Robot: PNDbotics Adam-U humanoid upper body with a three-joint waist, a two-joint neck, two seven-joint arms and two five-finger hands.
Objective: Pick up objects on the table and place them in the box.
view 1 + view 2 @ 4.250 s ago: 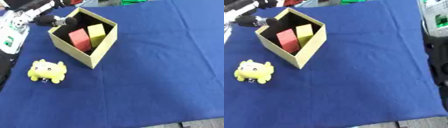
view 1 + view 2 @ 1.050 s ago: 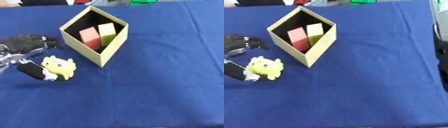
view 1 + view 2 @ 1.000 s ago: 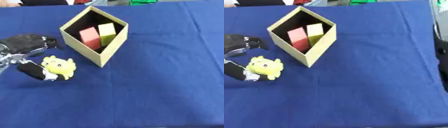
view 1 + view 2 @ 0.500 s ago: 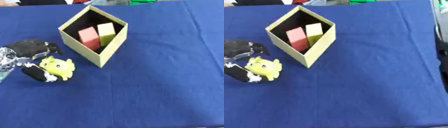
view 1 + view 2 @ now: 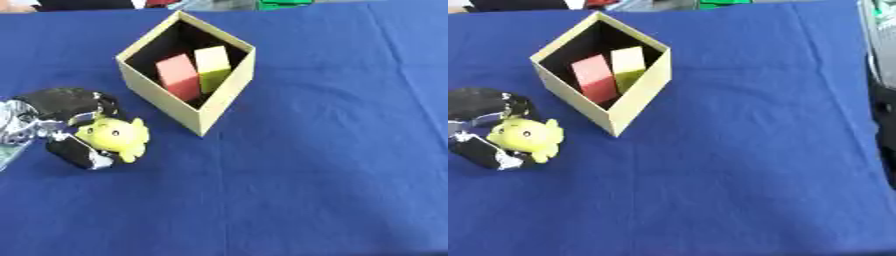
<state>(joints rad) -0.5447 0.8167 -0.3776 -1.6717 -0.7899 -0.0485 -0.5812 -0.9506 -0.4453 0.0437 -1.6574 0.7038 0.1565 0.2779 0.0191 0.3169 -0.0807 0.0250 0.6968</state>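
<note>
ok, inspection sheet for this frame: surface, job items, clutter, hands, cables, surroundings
Surface: blue cloth covers the table, lightly creased.
Job's things: open tan box holds a red block and a yellow-green block; yellow plush toy lies left of the box, on the cloth.
Clutter: nothing seen.
Hands: left hand curled round the toy; right hand not in view.
Cables: nothing seen.
Surroundings: green item past the far edge; dark equipment at right.
</note>
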